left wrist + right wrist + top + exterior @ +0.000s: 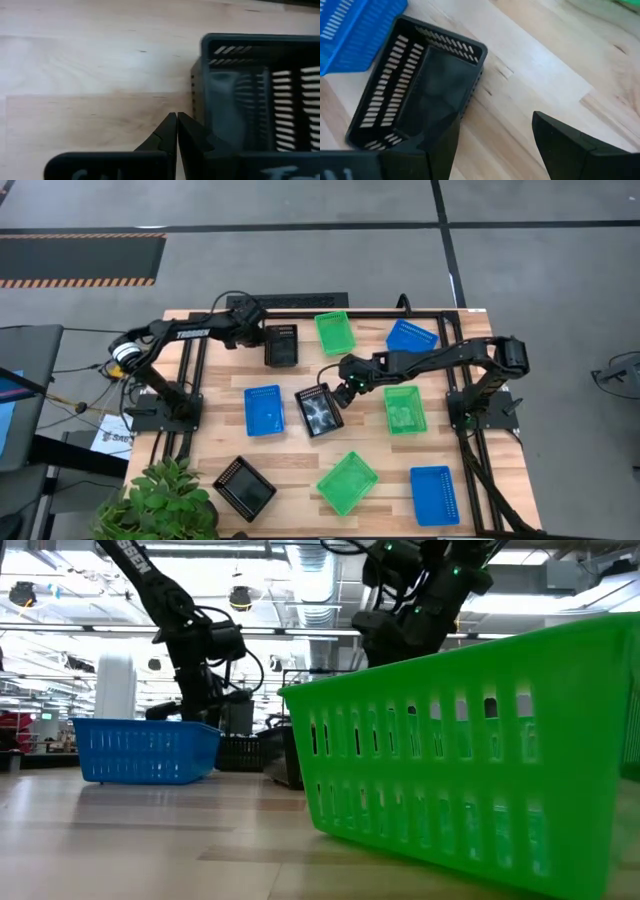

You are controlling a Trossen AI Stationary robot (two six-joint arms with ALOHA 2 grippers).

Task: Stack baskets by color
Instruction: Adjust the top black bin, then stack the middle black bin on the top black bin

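High view, baskets: nine are lying scattered on the wooden table (300, 470), none stacked.
High view, black: one black basket (281, 344) is sitting at the far side, a middle black basket (318, 410) at centre, a third black one (244, 486) near the plant (160, 502).
High view, green: green baskets are sitting far centre (335, 332), right of centre (404, 408) and near centre (347, 482).
High view, blue: blue baskets are sitting far right (411, 336), left of centre (264, 410) and near right (434, 494).
High view, arms: the left gripper (262, 332) is hovering just beside the far black basket; the right gripper (337, 392) is reaching over the middle black one's edge.
Low view: a green basket (470, 750) is filling the foreground, a blue one (145, 750) behind.
Left wrist view: fingers (167, 134) are pressing together, holding nothing, beside a black basket (255, 95).
Right wrist view: fingers (565, 142) are standing wide, one over the rim of a black basket (420, 90), not clamping it.
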